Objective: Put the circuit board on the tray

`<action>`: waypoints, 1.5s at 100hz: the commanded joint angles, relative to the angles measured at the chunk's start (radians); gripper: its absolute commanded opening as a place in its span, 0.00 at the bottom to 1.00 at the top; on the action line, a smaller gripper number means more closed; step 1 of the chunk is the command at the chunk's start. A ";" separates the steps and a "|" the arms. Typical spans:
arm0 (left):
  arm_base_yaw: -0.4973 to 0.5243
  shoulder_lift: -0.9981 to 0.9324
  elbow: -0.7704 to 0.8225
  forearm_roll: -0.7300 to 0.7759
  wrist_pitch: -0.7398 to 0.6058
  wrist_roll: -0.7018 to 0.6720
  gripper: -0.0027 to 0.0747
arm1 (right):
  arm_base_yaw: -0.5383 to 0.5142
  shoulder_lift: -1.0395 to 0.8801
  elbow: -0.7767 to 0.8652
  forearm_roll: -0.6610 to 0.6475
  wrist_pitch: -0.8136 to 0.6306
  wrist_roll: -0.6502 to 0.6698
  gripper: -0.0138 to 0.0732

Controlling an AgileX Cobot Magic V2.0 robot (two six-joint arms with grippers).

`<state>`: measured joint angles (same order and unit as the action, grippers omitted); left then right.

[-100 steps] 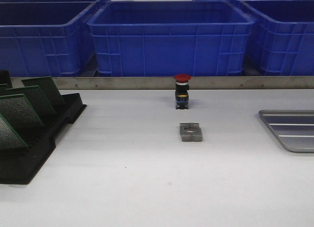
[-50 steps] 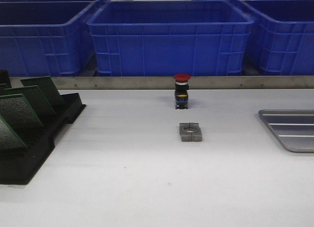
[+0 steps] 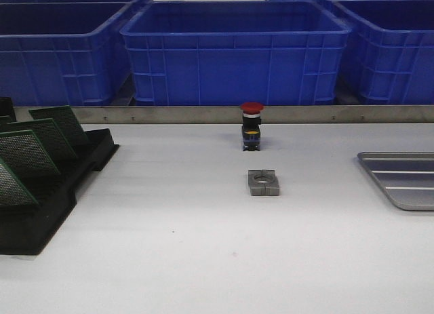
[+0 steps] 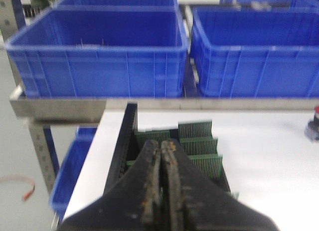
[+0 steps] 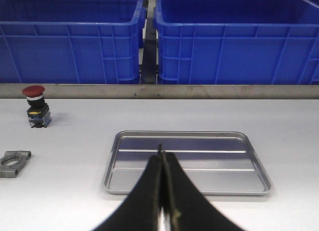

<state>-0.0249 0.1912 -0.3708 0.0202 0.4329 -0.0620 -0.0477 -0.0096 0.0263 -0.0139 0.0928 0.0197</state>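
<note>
The left end effector (image 4: pixel 161 156) has its two dark fingers pressed together with nothing between them, and just beyond its tips lie the green perforated circuit boards (image 4: pixel 199 146), standing tilted in the slots of a black plastic rack (image 4: pixel 127 136) at the near left edge of the white worktop (image 3: pixel 203 260). The right end effector (image 5: pixel 160 163) is likewise closed on nothing — its tips hang over the near part of the shallow silver-grey metal tray with a raised rim and ribbed bottom (image 5: pixel 119 141), which holds no board. To the left of the right end effector, well apart from the tray, a small grey metal clamp block with a round hole (image 5: pixel 12 162) lies flat on the worktop, and farther out a push-button switch with a red mushroom cap on a black body (image 5: pixel 36 106) stands upright. Beyond everything, past a metal rail (image 3: pixel 217 114) at the far edge of the worktop, sits a row of large blue plastic crates (image 3: pixel 234 53) — their insides look bare as far as can be seen.
</note>
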 commanded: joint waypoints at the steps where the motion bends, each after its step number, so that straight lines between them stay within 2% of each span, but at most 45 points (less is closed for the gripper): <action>1: 0.002 0.097 -0.099 -0.009 0.025 -0.005 0.01 | -0.005 -0.027 -0.012 -0.007 -0.072 -0.002 0.09; 23: 0.002 0.327 -0.234 -0.013 0.166 -0.005 0.01 | -0.005 -0.027 -0.012 -0.007 -0.072 -0.002 0.09; 30: 0.002 0.394 -0.274 -0.013 0.206 -0.005 0.05 | -0.005 -0.027 -0.012 -0.007 -0.072 -0.002 0.09; 37: 0.002 0.449 -0.305 -0.013 0.218 -0.004 0.15 | -0.005 -0.027 -0.012 -0.007 -0.072 -0.002 0.09; 44: 0.002 0.490 -0.327 -0.020 0.218 0.039 0.29 | -0.005 -0.027 -0.012 -0.007 -0.072 -0.002 0.09; 52: 0.002 0.539 -0.354 -0.076 0.229 0.180 0.45 | -0.005 -0.027 -0.012 -0.007 -0.072 -0.002 0.09; 61: 0.002 0.593 -0.379 -0.160 0.246 0.386 0.54 | -0.005 -0.027 -0.012 -0.007 -0.072 -0.002 0.09; 67: 0.002 0.622 -0.384 -0.234 0.268 0.626 0.55 | -0.005 -0.027 -0.012 -0.007 -0.072 -0.002 0.09; 68: 0.002 0.625 -0.384 -0.245 0.268 0.626 0.55 | -0.005 -0.027 -0.012 -0.007 -0.072 -0.002 0.09; 69: 0.002 0.631 -0.384 -0.267 0.274 0.718 0.55 | -0.005 -0.027 -0.012 -0.007 -0.072 -0.002 0.09; 70: 0.002 0.634 -0.384 -0.278 0.274 0.718 0.55 | -0.005 -0.027 -0.012 -0.007 -0.072 -0.002 0.09; 76: 0.002 0.664 -0.384 -0.375 0.305 1.017 0.55 | -0.005 -0.027 -0.012 -0.007 -0.072 -0.002 0.09; 81: 0.002 0.688 -0.384 -0.439 0.322 1.200 0.55 | -0.005 -0.027 -0.012 -0.007 -0.072 -0.002 0.09; 93: 0.002 0.753 -0.384 -0.487 0.359 1.440 0.55 | -0.005 -0.027 -0.012 -0.007 -0.072 -0.002 0.09; 119: 0.002 0.871 -0.384 -0.487 0.307 1.619 0.55 | -0.005 -0.027 -0.012 -0.007 -0.072 -0.002 0.09; 137: 0.002 0.926 -0.384 -0.487 0.206 1.631 0.55 | -0.005 -0.027 -0.012 -0.007 -0.072 -0.002 0.09; 150: -0.002 0.971 -0.384 -0.494 0.206 1.646 0.55 | -0.005 -0.027 -0.012 -0.007 -0.072 -0.002 0.09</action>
<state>-0.0249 1.1527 -0.7227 -0.4326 0.6793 1.5766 -0.0477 -0.0096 0.0263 -0.0139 0.0928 0.0215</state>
